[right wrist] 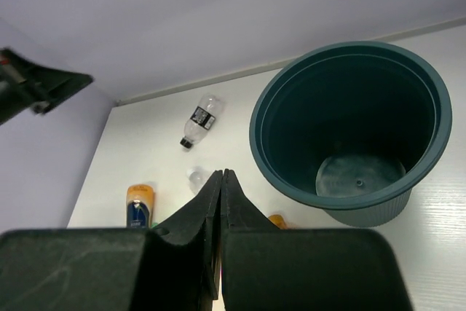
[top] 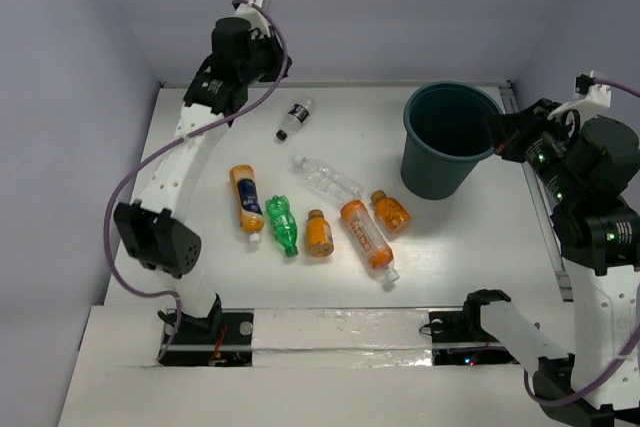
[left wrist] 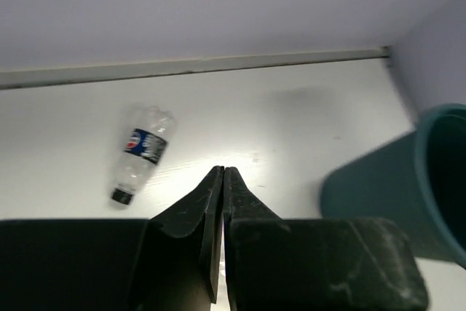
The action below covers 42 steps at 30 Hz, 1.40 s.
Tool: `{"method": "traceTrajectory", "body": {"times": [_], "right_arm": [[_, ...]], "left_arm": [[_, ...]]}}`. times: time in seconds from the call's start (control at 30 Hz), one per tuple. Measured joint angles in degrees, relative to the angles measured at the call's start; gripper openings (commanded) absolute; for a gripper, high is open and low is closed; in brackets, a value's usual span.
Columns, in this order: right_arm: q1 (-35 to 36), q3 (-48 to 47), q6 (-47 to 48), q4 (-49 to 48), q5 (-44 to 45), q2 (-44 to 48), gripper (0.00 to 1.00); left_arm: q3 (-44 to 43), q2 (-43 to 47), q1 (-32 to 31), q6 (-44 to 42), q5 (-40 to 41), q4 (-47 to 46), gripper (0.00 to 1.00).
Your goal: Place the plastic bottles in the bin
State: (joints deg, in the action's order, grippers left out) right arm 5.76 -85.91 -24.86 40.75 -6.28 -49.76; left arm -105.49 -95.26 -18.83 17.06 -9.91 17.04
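Top view, clock face centred on the surface (top: 480,247), 12 o'clock away from the arm bases.

Bin (top: 430,172): stands upright at 2 o'clock, mouth up.

All seven bottles: lying flat, outside the bin.

Dark-labelled clear bottle (top: 294,118): alone at 11 o'clock, long axis 1 to 7, cap toward 7.

Clear bottle (top: 328,179): near centre, axis 10 to 4, cap end hard to tell.

Left long orange bottle (top: 246,199): at 8 o'clock, axis close to 12 to 6, white cap toward 6.

Green bottle (top: 282,224): just beside it, axis 11 to 5, narrower end toward 5.

Left stubby orange bottle (top: 319,234): cap toward 12.

Right long orange bottle (top: 366,235): axis 11 to 5, white cap toward 5.

Right stubby orange bottle (top: 391,212): just beside it, cap toward 11.

Left end effector (left wrist: 222,171): fingers pressed together, holding nothing, raised near 11 o'clock.

Right end effector (right wrist: 221,174): pressed together, holding nothing, at the bin's 3 o'clock side.
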Motion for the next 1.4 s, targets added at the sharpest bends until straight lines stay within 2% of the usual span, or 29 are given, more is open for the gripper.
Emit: {"method": "traceTrajectory", "body": {"times": [0.07, 0.17, 0.2, 0.27, 0.3, 0.43, 0.47, 0.5, 0.53, 0.57, 0.6, 0.67, 0.7, 0.83, 1.07, 1.17, 1.27, 1.3, 1.37, 1.4], "right_arm": [[0.33, -0.17, 0.09, 0.39, -0.15, -0.09, 0.00], [0.85, -0.20, 0.52, 0.68, -0.15, -0.09, 0.00], [1.11, -0.20, 0.68, 0.94, -0.13, -0.09, 0.00], [1.46, -0.20, 0.87, 1.42, -0.17, -0.09, 0.00], [1.68, -0.20, 0.92, 1.51, -0.15, -0.09, 0.00], [1.88, -0.17, 1.11, 2.16, -0.17, -0.09, 0.02], [1.88, -0.17, 1.11, 2.34, -0.17, -0.09, 0.05], [1.88, -0.17, 1.14, 2.36, -0.17, -0.11, 0.12], [1.88, -0.15, 1.14, 2.36, -0.20, -0.15, 0.18], [1.88, -0.11, 1.20, 2.36, -0.22, -0.15, 0.22], [1.88, -0.09, 1.31, 2.36, -0.24, -0.26, 0.32], [1.88, -0.04, 1.46, 2.36, -0.42, -0.55, 0.41], [1.90, -0.04, 1.57, 2.36, -0.52, -0.61, 0.49], [1.90, -0.04, 2.01, 2.40, -0.85, -1.03, 0.59], [1.88, -0.04, 2.19, 2.62, -1.29, -2.05, 0.61], [1.88, -0.04, 2.19, 2.75, -1.31, -2.27, 0.61], [1.90, -0.04, 2.19, 2.86, -1.57, -2.47, 0.61], [1.88, -0.04, 2.19, 2.95, -1.66, -2.56, 0.60], [1.88, -0.07, 2.19, 3.26, -1.68, -2.73, 0.61], [1.88, -0.09, 2.19, 3.50, -1.68, -2.84, 0.60]], "left_arm": [[-2.08, -4.55, -0.26, -1.62, 2.95, 0.48, 0.00], [-5.40, -12.33, -0.17, -3.45, 6.60, 1.11, 0.12], [-6.16, -14.53, -0.17, -3.91, 7.56, 1.20, 0.22], [-7.26, -18.71, -0.11, -4.81, 9.25, 1.25, 0.33], [-7.93, -20.79, -0.07, -5.27, 10.01, 1.68, 0.44], [-10.99, -27.56, -0.09, -6.56, 11.04, 2.36, 0.66], [-11.98, -29.05, -0.13, -6.75, 11.08, 2.51, 0.70], [-12.41, -29.81, -0.17, -6.88, 11.08, 2.49, 0.78], [-13.22, -31.39, -0.31, -7.67, 11.13, 2.49, 0.81], [-13.64, -32.20, -0.39, -7.93, 11.08, 2.54, 0.84], [-14.27, -33.11, -0.52, -8.37, 11.10, 2.64, 0.87], [-17.00, -35.32, -0.70, -9.33, 10.91, 3.41, 0.89], [-18.53, -36.54, -0.70, -9.70, 10.82, 3.72, 0.91], [-24.65, -41.59, -0.96, -11.32, 10.56, 4.50, 0.94], [-28.57, -48.22, -0.98, -12.55, 10.43, 6.82, 0.92], [-28.59, -50.14, -0.98, -12.79, 10.47, 7.56, 0.87], [-28.59, -51.69, -0.98, -12.96, 10.51, 7.85, 0.72], [-28.59, -52.04, -0.98, -13.00, 10.58, 7.98, 0.57], [-28.59, -52.39, -0.98, -13.22, 10.88, 7.93, 0.50], [-28.59, -52.39, -0.96, -13.38, 10.99, 7.76, 0.43]]}}
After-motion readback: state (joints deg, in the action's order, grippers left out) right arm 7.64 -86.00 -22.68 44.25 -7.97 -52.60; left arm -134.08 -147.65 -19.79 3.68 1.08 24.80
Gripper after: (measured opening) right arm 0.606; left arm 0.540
